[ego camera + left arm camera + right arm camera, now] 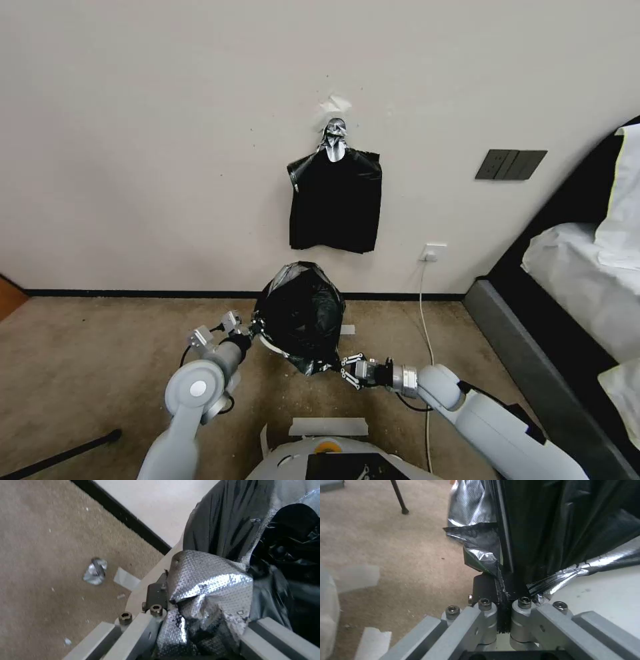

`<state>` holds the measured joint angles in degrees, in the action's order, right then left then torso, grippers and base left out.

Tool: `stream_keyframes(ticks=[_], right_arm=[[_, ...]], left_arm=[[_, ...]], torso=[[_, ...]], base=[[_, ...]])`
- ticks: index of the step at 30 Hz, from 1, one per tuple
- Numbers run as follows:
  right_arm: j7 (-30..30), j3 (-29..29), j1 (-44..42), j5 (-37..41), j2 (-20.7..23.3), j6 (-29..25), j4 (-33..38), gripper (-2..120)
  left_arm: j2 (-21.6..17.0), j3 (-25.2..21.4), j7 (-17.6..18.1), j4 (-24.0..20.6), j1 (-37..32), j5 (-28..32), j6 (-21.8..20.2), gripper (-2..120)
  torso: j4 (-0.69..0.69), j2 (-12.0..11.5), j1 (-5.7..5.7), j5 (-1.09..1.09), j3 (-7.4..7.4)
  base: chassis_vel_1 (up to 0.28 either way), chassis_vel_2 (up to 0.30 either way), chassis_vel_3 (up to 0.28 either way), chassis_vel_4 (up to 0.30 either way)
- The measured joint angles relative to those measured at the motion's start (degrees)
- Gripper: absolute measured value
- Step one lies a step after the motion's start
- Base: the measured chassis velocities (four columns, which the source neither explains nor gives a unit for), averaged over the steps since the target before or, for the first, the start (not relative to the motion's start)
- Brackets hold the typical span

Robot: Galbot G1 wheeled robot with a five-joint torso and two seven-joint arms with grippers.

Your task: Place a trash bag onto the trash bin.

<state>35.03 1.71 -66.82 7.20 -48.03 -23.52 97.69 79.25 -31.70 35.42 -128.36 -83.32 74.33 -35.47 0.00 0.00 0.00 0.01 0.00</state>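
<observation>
floor: tan carpet (100, 347) | on it: trash bin (150, 573), paper scraps (356, 576), foil scrap (95, 571)

The bag (303, 313) is covering nearly all of the bin (270, 347). Crumpled plastic is hiding the left gripper's (255, 328) fingers (156, 595) in the wrist view.

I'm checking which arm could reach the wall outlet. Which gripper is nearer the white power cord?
Right. The right gripper, shut on the trash bag, sits just beside the white power cord; the left gripper is across the trash bin, farther away.
</observation>
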Motion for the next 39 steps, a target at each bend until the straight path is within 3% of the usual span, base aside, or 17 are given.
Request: stream_keyframes(ticks=[24,32,39], right_arm=[[-2.4,2.3,1.6,-5.9,-5.1,-1.0,-4.2,0],[-4.7,2.1,0.9,-7.4,-6.1,-0.9,-4.5,29],[-3.1,0.3,-1.2,-5.0,-4.7,-1.3,-1.5,56]], left_arm=[[10.9,2.6,2.6,-4.1,-3.6,-0.3,0.2,1],[11.7,1.6,2.9,-3.8,-3.4,-0.5,0.4,1],[8.0,-1.3,3.1,-0.6,-0.9,-1.1,0.5,1]], torso=[[0.00,0.0,0.00,-0.01,0.00],[0.00,0.0,0.00,0.00,0.00],[0.00,0.0,0.00,-0.02,0.00]], base=[[0.000,0.000,0.000,0.000],[0.000,0.000,0.000,0.000],[0.000,0.000,0.000,0.000]])
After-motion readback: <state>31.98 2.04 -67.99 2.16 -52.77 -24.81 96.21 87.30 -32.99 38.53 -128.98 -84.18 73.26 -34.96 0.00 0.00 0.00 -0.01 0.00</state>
